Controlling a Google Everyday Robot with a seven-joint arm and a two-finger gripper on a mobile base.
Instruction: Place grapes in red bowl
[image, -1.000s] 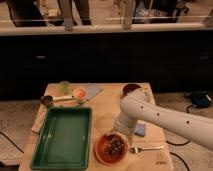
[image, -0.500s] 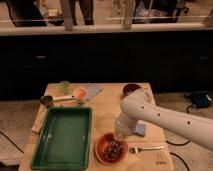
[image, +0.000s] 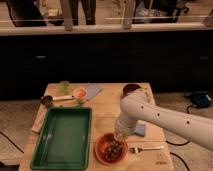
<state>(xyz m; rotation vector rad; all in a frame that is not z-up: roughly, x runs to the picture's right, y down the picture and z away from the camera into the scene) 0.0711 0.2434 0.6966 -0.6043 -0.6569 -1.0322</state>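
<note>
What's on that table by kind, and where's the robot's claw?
Bowls: 3, the red bowl holding the grapes, a dark red bowl, a small orange bowl
Green tray: 1
Fork: 1
Green cup: 1
Total: 6
The gripper hangs over the red bowl's rim.

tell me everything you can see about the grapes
The grapes are a small dark purple-brown cluster of round fruit lying inside the red bowl near the table's front edge, right of the green tray. The gripper sits just above them; contact isn't clear.
</note>
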